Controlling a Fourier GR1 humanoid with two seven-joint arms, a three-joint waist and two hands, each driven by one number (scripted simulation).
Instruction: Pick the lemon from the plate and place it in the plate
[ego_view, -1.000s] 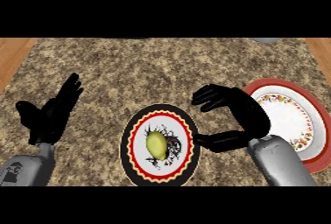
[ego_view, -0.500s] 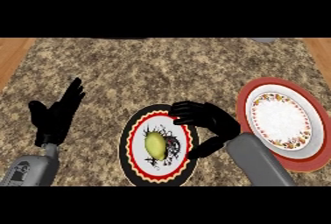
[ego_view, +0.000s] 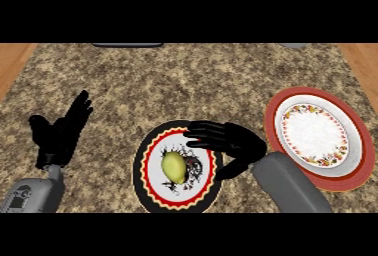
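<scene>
A yellow-green lemon (ego_view: 173, 167) lies on a black-rimmed plate (ego_view: 148, 187) with a red scalloped band, near the counter's front. My right hand (ego_view: 230, 142) hovers over that plate's upper right part, fingers spread and pointing left just above the lemon, not closed on it. A second plate (ego_view: 291, 102), red-rimmed with a white floral centre, sits to the right. My left hand (ego_view: 60, 132) rests open at the left, fingers up.
The speckled granite counter (ego_view: 184, 80) stretches wide behind both plates. Wooden floor (ego_view: 15, 57) shows past the counter's left and right edges. A dark object (ego_view: 127, 45) sits at the far edge.
My right hand has swung left from beside the red-rimmed plate to over the black plate, close above the lemon. The left hand drifted slightly.
</scene>
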